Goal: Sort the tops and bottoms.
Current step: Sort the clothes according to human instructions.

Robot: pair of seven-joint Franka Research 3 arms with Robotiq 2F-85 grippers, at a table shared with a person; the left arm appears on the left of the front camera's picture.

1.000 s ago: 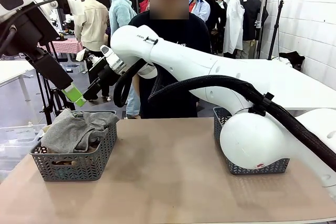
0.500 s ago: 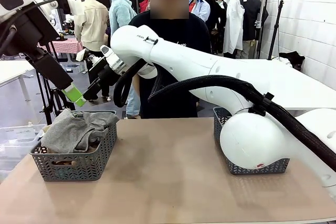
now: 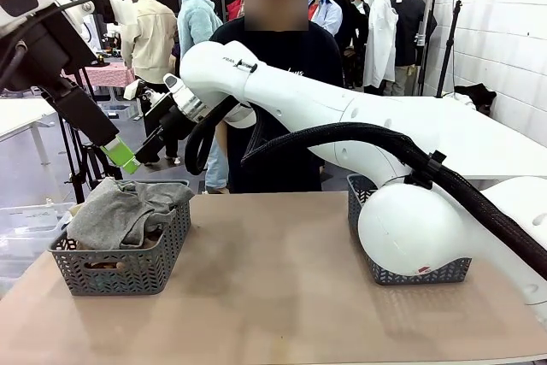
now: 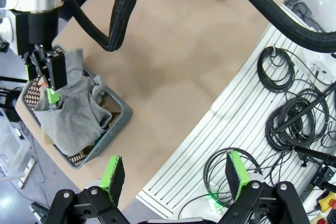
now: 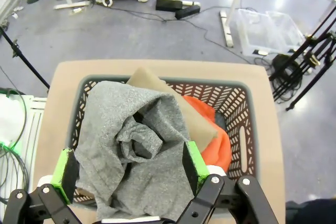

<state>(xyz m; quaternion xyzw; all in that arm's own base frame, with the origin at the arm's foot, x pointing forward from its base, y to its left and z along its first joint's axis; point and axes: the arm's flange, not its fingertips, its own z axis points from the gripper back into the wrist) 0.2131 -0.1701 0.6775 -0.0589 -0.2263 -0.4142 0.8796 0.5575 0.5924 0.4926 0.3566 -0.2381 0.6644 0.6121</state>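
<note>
A heather grey garment (image 5: 131, 145) lies crumpled on top of the pile in the left basket (image 3: 120, 262). A tan khaki garment (image 5: 173, 103) pokes out beneath it, and an orange one (image 5: 210, 135) fills the corner beside that. My right gripper (image 5: 128, 169) hangs open a little above the grey garment (image 3: 128, 211), touching nothing; it is also seen as the right gripper (image 4: 50, 77) from above. My left gripper (image 4: 176, 174) is open and empty, high above the table's near edge, and one of its fingers (image 3: 122, 157) crosses the upper left of the front view.
A second lattice basket (image 3: 410, 278) stands at the table's right, mostly behind my right arm's base (image 3: 410, 228), its contents hidden. A person in a black shirt (image 3: 273, 66) stands at the far side. Coiled cables (image 4: 294, 119) lie beside the table.
</note>
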